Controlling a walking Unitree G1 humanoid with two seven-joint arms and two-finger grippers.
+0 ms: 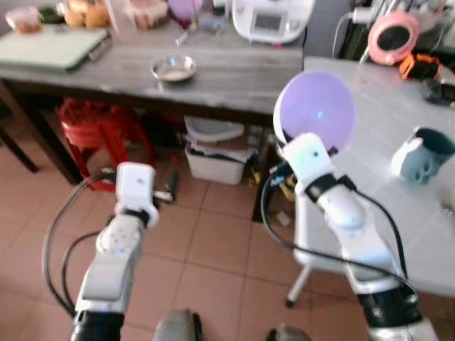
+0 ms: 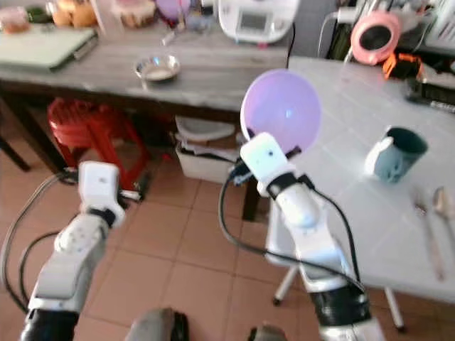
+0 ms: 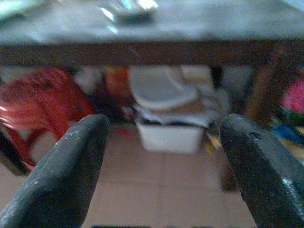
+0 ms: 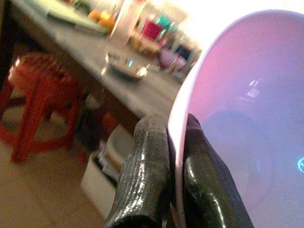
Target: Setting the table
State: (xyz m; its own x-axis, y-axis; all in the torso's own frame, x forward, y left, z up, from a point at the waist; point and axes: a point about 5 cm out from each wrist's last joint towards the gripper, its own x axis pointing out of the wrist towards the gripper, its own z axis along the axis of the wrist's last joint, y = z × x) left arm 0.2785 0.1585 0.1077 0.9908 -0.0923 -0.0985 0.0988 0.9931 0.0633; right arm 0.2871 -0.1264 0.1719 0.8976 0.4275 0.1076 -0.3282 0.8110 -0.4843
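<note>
Terracotta floor tiles (image 1: 213, 249) ran beneath a long grey wooden table (image 1: 234, 74) and, at its right end, a white tiled table (image 1: 398, 142). On the grey table sat a small steel dish (image 1: 173, 68), a green cutting board (image 1: 46, 48) and a white kitchen appliance (image 1: 270, 18). Under it stood a red plastic stool (image 1: 96, 128) and a white storage bin (image 1: 213, 160). The white table carried a teal mug (image 1: 421, 153) and, in the right eye view, cutlery (image 2: 435, 227) near its right edge; a pink round object (image 1: 393, 35) stood at the far end.

The right gripper (image 4: 175, 156) pinched the rim of a lilac bowl (image 1: 316, 110) between its two black fingers (image 4: 145, 175), holding it tilted on edge in the air above the left edge of the white table. The left gripper (image 3: 161, 166) hung over the floor in front of the grey table, fingers spread wide with nothing between them.
</note>
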